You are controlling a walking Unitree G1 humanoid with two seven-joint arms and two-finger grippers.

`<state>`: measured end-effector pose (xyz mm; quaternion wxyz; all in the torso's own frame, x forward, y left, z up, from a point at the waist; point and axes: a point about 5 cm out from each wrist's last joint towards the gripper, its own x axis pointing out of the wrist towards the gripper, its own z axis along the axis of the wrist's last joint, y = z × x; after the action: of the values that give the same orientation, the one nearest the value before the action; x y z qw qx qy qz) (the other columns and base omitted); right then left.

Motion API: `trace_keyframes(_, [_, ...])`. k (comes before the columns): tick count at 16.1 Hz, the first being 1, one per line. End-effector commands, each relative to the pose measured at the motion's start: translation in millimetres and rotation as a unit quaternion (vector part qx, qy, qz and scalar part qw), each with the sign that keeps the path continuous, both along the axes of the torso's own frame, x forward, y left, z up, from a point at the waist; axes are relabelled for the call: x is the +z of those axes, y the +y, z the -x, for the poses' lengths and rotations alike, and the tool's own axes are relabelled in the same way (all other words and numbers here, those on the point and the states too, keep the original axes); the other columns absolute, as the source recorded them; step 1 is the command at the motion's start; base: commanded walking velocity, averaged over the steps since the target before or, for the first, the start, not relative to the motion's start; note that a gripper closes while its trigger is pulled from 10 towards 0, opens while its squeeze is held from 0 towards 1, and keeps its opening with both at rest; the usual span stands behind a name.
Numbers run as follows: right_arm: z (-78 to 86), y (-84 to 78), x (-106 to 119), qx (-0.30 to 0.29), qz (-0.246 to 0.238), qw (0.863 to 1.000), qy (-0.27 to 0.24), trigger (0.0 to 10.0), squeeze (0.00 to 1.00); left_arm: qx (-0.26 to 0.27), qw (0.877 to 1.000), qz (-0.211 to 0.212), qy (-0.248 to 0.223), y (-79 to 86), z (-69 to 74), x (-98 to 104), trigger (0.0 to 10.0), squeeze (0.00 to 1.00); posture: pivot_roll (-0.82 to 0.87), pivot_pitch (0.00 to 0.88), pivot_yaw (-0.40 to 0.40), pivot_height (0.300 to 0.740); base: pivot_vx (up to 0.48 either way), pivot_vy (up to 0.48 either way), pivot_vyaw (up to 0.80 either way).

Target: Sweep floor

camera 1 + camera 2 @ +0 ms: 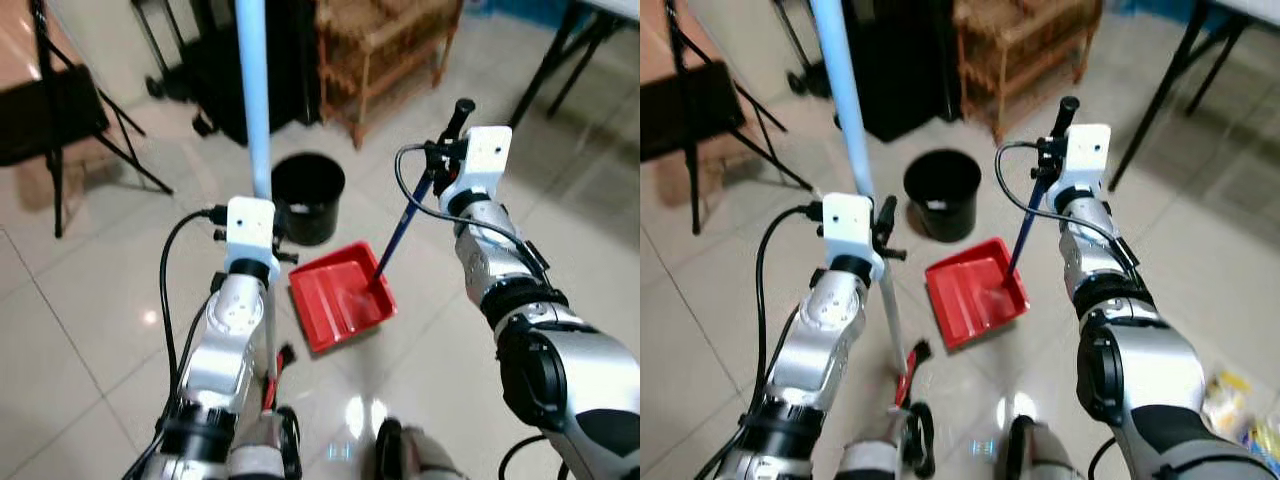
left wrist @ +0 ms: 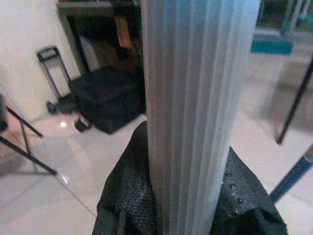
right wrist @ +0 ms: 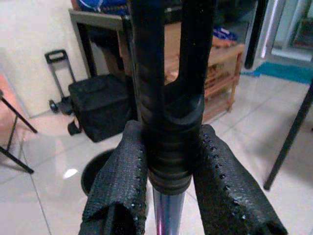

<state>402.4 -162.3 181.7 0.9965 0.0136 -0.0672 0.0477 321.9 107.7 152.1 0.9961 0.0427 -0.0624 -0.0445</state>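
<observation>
Mid-sweep probably: left gripper [image 2: 188, 205] clenched on broom pole [image 1: 254, 90], right gripper [image 3: 164, 196] clenched on dustpan [image 1: 338, 295] handle; bin [image 1: 307, 195] at 12 o'clock, emptying left.

Both silver arms reach forward and down from the body, elbows bent, wrists raised. The left gripper [image 2: 190, 205] is clamped around a pale blue pole [image 1: 254, 90], its black fingers [image 2: 128, 196] pressing either side of it. The right gripper [image 3: 168, 191] sits higher and further forward, its padded fingers [image 3: 117, 191] closed on a dark handle [image 3: 166, 122], seemingly just below the black grip.
</observation>
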Motion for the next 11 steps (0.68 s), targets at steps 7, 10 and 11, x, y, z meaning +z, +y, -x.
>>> trace_keyframes(7, [0.3,2.9,11.0,0.003,-0.022,0.999,-0.039,10.0,0.00,0.014,1.000,-0.011,-0.014,9.1,-8.7,-7.5,10.0,0.00,0.09,0.030,0.041,0.740,0.000,0.000,0.00])
trace_keyframes(10, [6.3,1.6,2.0,0.000,-0.042,0.998,-0.048,10.0,0.00,0.013,1.000,-0.009,-0.005,12.1,-8.9,-14.8,10.0,0.00,0.07,0.022,0.042,0.740,0.000,0.000,0.00])
trace_keyframes(11, [7.9,1.1,-2.8,-0.003,-0.047,0.998,-0.042,10.0,0.00,0.014,1.000,-0.007,0.000,12.8,-9.1,-17.8,10.0,0.00,0.07,0.018,0.039,0.740,0.000,0.000,0.00])
